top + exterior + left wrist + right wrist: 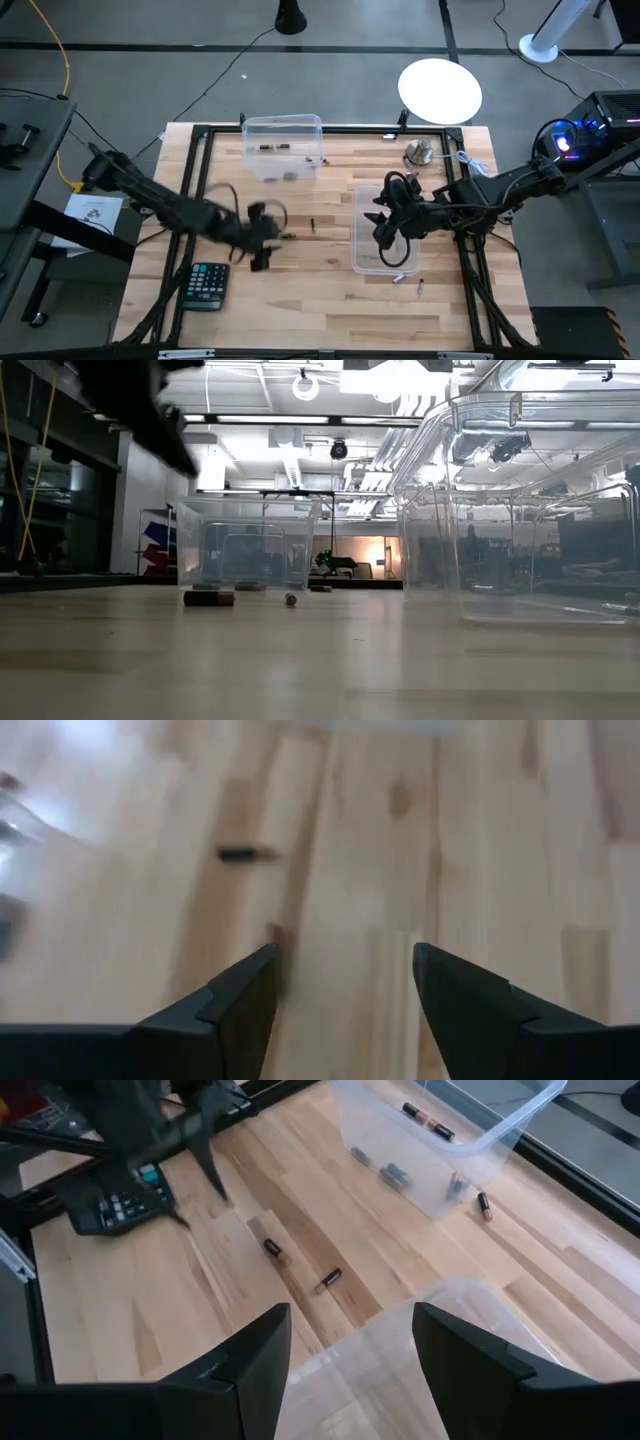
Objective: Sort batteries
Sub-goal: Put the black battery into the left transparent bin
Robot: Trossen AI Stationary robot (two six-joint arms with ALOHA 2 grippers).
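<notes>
Two clear plastic bins stand on the wooden desk (330,300): a far bin (282,147) near the back edge and a near bin (385,232) right of centre. The far bin holds several batteries (392,1175); the right wrist view shows about five there, two dark and roughly three silvery-grey, though an exact count cannot be confirmed. One more battery (484,1205) lies on the desk just outside that bin. Two loose dark batteries rest on the bare wood between the arms: one (272,1248) nearer the left arm and one (329,1281) closer to the near bin. Two further small batteries (400,279) lie just beside the near bin's front edge. The left gripper (262,238) hangs above the desk left of centre, its fingers (235,1010) spread apart with nothing between them. The right gripper (385,225) hovers over the near bin, its fingers (245,1360) likewise spread and empty. One black calculator (207,286) sits at the desk's front left. One silver metal knob (419,153) sits at the back right.
</notes>
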